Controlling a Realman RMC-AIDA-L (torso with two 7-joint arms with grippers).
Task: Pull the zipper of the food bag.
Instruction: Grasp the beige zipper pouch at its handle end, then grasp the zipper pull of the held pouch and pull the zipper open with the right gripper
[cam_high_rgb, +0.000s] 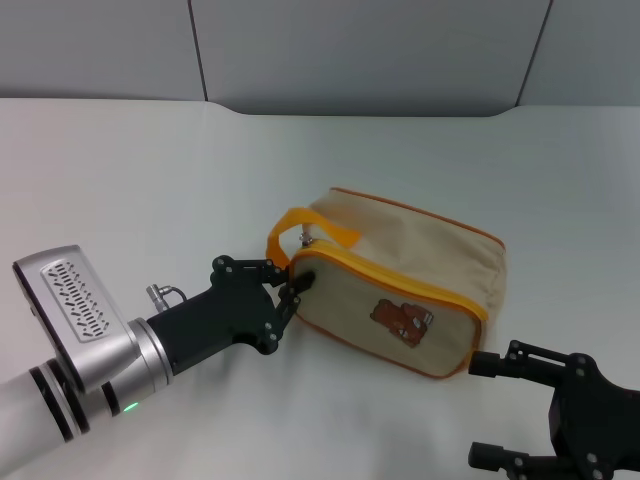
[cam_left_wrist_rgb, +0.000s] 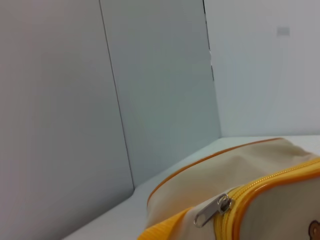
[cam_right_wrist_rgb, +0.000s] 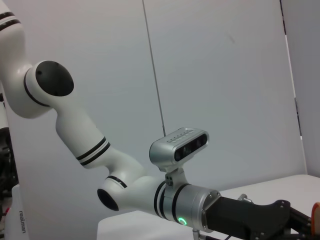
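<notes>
The food bag (cam_high_rgb: 420, 262) is a beige canvas box with a brown bear print, lying on the white table in the middle of the head view. The zipper (cam_high_rgb: 400, 280) is an orange-yellow band along the top of the bear panel. Its silver pull (cam_high_rgb: 308, 240) sits at the bag's left end under the orange loop handle (cam_high_rgb: 300, 228). The left wrist view shows the pull (cam_left_wrist_rgb: 212, 210) close up, hanging free beside the zipper band (cam_left_wrist_rgb: 260, 187). My left gripper (cam_high_rgb: 296, 288) is against the bag's left end, just below the pull. My right gripper (cam_high_rgb: 490, 410) is open and empty, in front of the bag's right corner.
A grey wall (cam_high_rgb: 370, 50) runs behind the table's far edge. The right wrist view shows my left arm (cam_right_wrist_rgb: 125, 185) with its wrist camera (cam_right_wrist_rgb: 179, 143) and a sliver of the bag's orange-brown trim (cam_right_wrist_rgb: 316, 210).
</notes>
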